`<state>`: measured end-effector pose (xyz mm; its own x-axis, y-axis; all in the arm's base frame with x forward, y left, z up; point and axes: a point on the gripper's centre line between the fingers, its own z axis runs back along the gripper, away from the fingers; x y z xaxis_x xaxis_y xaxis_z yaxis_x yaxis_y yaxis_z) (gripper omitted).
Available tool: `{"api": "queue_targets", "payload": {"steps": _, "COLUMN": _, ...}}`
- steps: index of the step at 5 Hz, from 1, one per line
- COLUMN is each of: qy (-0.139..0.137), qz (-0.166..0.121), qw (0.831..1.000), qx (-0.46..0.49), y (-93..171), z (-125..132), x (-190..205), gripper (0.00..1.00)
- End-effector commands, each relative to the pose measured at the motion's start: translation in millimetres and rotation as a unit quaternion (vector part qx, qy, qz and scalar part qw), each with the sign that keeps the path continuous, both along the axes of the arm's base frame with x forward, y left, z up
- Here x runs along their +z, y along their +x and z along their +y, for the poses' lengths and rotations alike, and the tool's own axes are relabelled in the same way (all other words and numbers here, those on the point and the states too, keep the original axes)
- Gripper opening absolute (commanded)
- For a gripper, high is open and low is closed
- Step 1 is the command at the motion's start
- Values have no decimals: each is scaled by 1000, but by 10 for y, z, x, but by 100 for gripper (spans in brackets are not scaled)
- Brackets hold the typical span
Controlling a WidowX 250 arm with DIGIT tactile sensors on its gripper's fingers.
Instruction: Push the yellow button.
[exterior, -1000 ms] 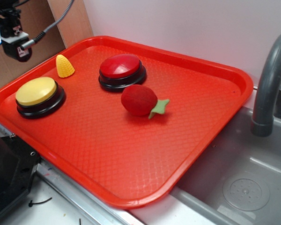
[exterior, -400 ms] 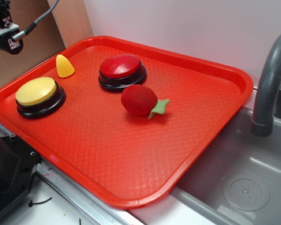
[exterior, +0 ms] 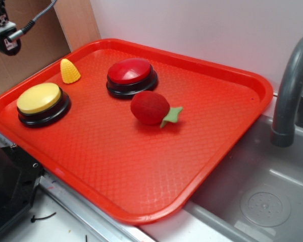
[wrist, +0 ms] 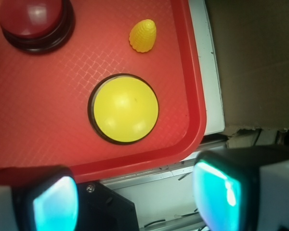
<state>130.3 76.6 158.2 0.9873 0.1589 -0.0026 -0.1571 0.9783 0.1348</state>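
1. The yellow button [exterior: 39, 98] sat at the tray's [exterior: 141, 171] left end, untouched.
2. The gripper [wrist: 135, 202] hung high above the tray's left edge, well apart from the button, fingers [wrist: 216, 190] spread, holding nothing.
3. Right of it came a corn cone [exterior: 69, 71], a red button [exterior: 132, 71], then a red plush fruit [exterior: 150, 107].
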Motion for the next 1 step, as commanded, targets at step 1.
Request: {"api": "queue_targets", "payload": {"steps": 1, "qy": 4, "qz": -41, "qw": 999, "qx": -2, "y": 60, "z": 45, "x": 126, "gripper": 100}}
